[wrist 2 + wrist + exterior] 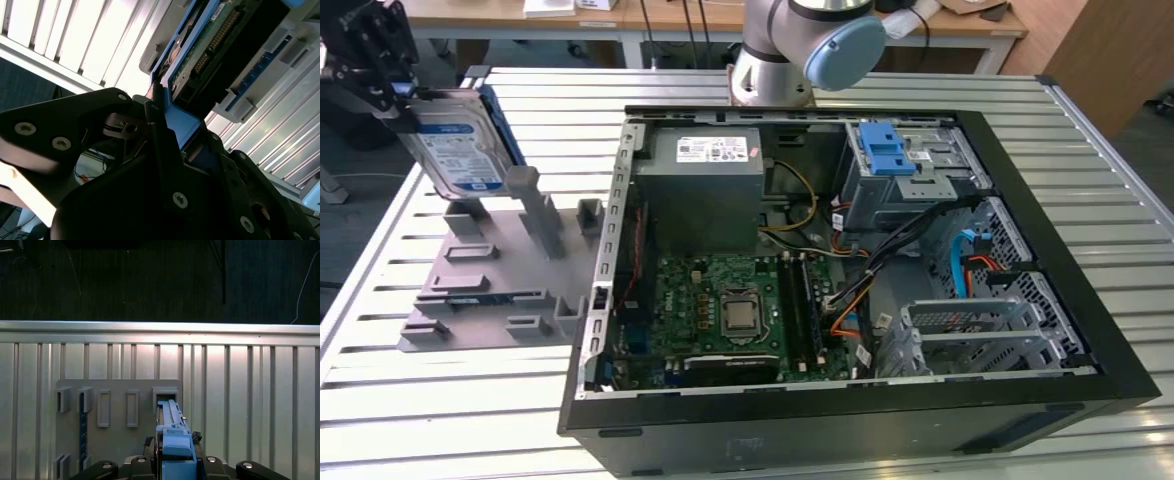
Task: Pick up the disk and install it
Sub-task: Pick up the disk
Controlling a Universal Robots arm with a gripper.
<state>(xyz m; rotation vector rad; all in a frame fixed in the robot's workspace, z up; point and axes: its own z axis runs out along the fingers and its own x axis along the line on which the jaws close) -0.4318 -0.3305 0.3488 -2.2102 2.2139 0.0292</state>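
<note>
Your gripper [403,95] is clenched on the disk [454,145], pinching the blue bracket at its upper end. The disk hangs upright at the exterior view's far left, label outward, directly over the grey slotted stand [494,270] on the slatted surface [480,400]. In the first wrist view its lower edge lines up with the end slot, but you cannot tell whether it has cleared that slot or sits in it. So count the pickup as done or nearly done, with the whole install left. The open computer case [1067,390] lies on its side just beside the stand, toward the exterior view's right. Inside it are the power supply box [707,180], the circuit board [720,310], loose cables, and the drive cage [907,165] with its blue latch at the far corner. The disk is well apart from that cage. One slot of the stand holds a thin dark strip [82,425]; the others look bare.
</note>
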